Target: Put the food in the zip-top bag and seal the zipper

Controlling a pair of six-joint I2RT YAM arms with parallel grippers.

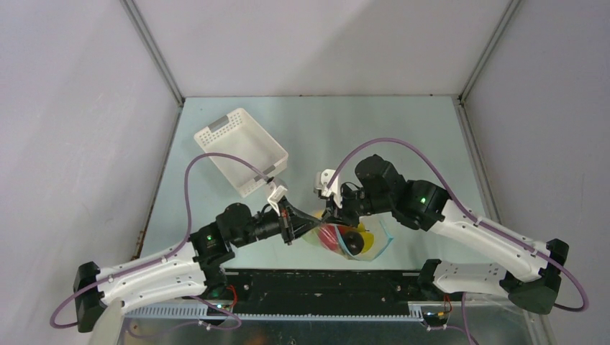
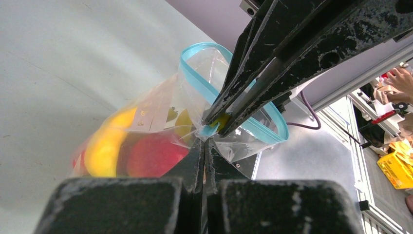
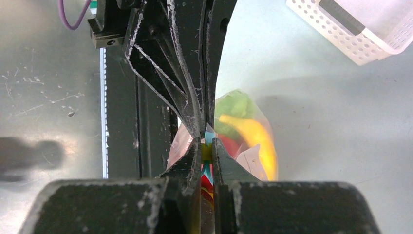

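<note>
Item: zip-top bag (image 2: 156, 105), food (image 2: 153, 156) inside; we pinch zipper (image 2: 192, 73) with left gripper (image 2: 205, 140) and right gripper (image 3: 207, 145), to press it sealed.

plain grey walls (image 1: 72, 108), metal corner posts (image 1: 152, 52), glossy pale tabletop (image 1: 410, 136)

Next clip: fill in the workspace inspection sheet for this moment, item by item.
Surface: pale table, scratched near the arms.
Job's things: food inside the zip-top bag; zipper gaping, not sealed.
Clutter: white basket at far left.
Grippers: left pincer and right pincer both shut on the zipper, tips meeting.
Cables: purple cables arch over each arm, off the bag.
Surroundings: grey walls; a person's hand beyond the table.
</note>
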